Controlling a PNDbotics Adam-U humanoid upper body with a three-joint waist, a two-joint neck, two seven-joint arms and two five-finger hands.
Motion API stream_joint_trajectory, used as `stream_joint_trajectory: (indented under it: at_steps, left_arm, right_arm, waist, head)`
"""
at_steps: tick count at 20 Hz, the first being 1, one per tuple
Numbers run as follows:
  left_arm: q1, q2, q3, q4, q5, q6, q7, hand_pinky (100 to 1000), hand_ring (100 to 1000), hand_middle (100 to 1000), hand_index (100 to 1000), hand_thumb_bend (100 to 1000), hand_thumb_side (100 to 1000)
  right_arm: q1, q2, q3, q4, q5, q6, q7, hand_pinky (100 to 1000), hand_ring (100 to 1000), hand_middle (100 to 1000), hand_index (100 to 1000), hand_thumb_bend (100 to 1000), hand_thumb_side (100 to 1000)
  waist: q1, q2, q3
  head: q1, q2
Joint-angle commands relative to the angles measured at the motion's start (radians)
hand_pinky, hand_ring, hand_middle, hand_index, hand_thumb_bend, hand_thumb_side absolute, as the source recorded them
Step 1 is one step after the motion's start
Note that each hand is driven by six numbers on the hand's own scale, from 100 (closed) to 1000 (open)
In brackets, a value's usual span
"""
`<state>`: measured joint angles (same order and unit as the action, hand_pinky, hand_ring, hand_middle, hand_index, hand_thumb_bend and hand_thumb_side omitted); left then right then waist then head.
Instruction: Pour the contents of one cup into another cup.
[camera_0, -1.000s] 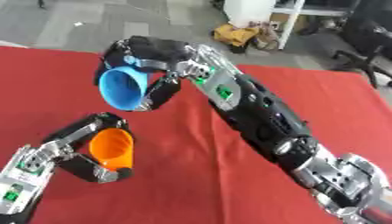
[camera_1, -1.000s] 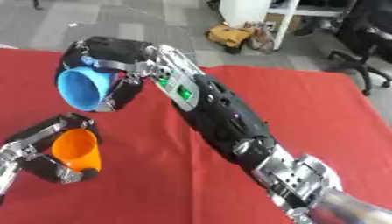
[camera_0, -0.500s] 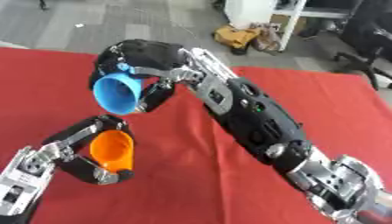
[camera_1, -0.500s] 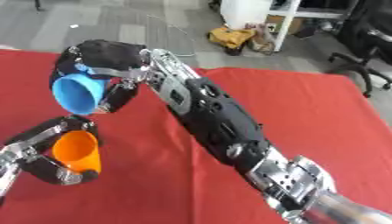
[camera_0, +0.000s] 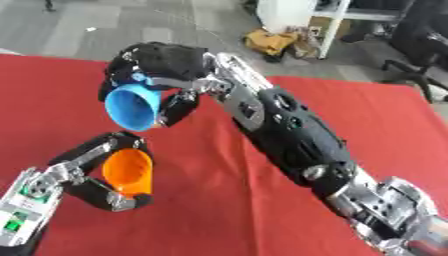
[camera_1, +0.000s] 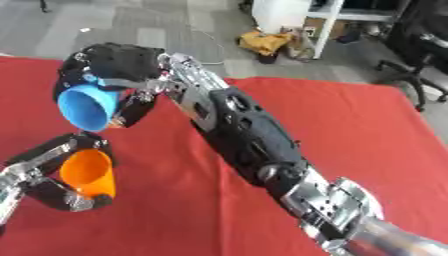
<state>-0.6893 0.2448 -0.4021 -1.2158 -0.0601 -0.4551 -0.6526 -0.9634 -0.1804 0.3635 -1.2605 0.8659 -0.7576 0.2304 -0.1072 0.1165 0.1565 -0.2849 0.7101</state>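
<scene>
Two cups are seen above a red table (camera_0: 219, 210), each held by one robot hand. One blue cup (camera_0: 131, 106) is gripped at about ten o'clock by the right hand (camera_0: 162, 62), fingers curled round its body, and is tipped on its side with the mouth facing down-left. One orange cup (camera_0: 128, 172), directly below at about eight o'clock, is clasped by the left hand (camera_0: 92, 175), fingers wrapped round it. The rims are near but apart.
</scene>
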Motion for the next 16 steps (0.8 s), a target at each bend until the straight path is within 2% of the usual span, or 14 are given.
stream_joint_trajectory:
  at_steps: [1,16]
  left_arm:
    - [-0.022,-0.004,0.006,-0.008,-0.003,-0.126,-0.126,650,372,237,621,138,100]
    - [-0.021,-0.005,0.018,-0.002,-0.003,-0.116,-0.119,651,372,236,621,137,100]
  right_arm:
    - [-0.023,-0.015,-0.003,-0.029,0.042,-0.006,-0.029,717,589,537,757,281,100]
    - [-0.029,-0.017,0.013,-0.089,0.208,-0.035,-0.118,732,611,570,768,283,100]
  waist:
    - [0.007,-0.015,0.000]
    - [0.009,-0.015,-0.003]
  head:
    - [-0.004,-0.007]
    - [-0.006,-0.006]
